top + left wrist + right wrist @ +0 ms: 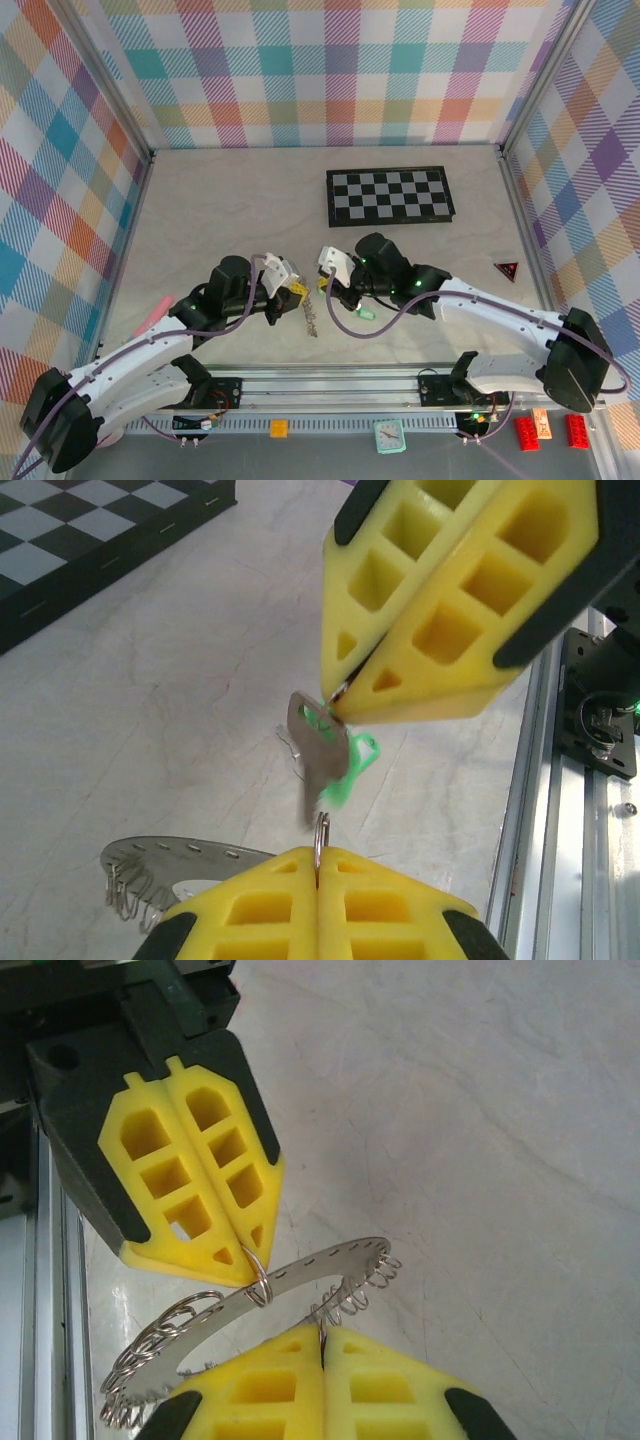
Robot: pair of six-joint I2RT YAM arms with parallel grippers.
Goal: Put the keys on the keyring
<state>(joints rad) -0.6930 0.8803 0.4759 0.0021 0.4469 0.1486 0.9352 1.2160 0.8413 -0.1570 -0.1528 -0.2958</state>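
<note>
Both clenched: left pincer [320, 856] on keyring [300, 1272], right pincer [337, 703] on key [322, 756] pointing toward it.

Glossy white-and-black left arm [140, 362] and its twin, the right arm [505, 312], tipped in yellow.
Each pairs smooth white links with rounded black joints and trails a looping lilac-grey cable [375, 334]. The left gripper [318, 865] and right gripper [325, 1338] carry wedge-shaped yellow plastic fingers [255, 915], hollowed into square and triangular pockets and backed by matte black holders [85, 1150]. Small green lights [363, 263] glow on the right arm.
</note>
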